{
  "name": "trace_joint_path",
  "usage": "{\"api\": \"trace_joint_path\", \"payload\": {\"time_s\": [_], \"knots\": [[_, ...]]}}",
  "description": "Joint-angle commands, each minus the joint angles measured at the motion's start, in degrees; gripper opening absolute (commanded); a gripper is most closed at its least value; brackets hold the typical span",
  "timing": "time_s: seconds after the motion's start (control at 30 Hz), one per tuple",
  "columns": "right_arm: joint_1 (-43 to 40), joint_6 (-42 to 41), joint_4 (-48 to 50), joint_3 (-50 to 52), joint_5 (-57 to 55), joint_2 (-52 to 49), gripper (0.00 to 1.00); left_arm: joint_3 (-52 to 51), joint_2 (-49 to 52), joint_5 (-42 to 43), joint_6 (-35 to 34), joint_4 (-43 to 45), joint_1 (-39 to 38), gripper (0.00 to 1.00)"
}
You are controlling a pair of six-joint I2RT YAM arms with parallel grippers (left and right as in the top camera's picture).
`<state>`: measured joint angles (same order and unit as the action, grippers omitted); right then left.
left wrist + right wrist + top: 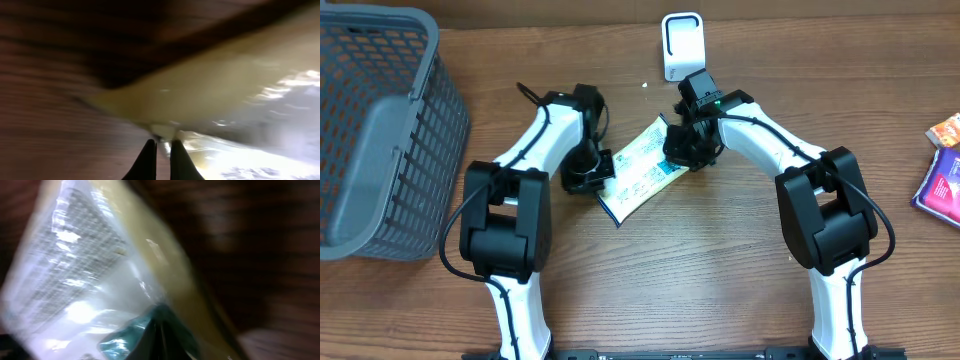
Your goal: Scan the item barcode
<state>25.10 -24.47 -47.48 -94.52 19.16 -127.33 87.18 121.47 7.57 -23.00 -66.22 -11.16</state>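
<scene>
The item, a flat white, yellow and blue packet [638, 170], lies on the wooden table between my two arms. At its lower left end, my left gripper [592, 180] is shut on it. In the left wrist view the dark fingertips [149, 155] pinch the packet's [225, 90] thin edge, with my left gripper [162, 146] nearly closed. My right gripper [682, 155] is shut on the packet's upper right end. The right wrist view shows my right gripper [159, 330] clamped on the glossy packet [85, 265], whose printed side faces that camera. No barcode is legible. The white scanner [682, 45] stands behind.
A grey plastic basket [380, 130] fills the far left of the table. Two colourful packets [942, 170] lie at the right edge. Bare wood [700, 280] lies in front of the arms.
</scene>
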Motion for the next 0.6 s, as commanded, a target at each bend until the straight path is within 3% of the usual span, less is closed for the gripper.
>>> {"api": "trace_joint_path", "payload": {"time_s": [0.0, 0.23, 0.47, 0.57], "knots": [[-0.5, 0.3, -3.7, -2.2, -10.4, 0.4, 0.04, 3.4, 2.5, -9.1, -1.4, -3.4, 3.7, 0.04], [-0.5, 0.5, -10.3, -8.7, -9.7, 3.0, 0.08, 14.6, 2.5, -7.8, -1.4, -10.3, 5.4, 0.04], [-0.2, 4.8, -6.2, -9.3, 6.9, 3.0, 0.09, 16.9, 2.7, 15.4, 8.1, -9.5, 2.6, 0.04], [0.1, 4.8, -4.5, -8.2, 6.5, 3.0, 0.13, 16.0, 2.8, 17.7, 8.7, -8.2, -0.2, 0.04]]}}
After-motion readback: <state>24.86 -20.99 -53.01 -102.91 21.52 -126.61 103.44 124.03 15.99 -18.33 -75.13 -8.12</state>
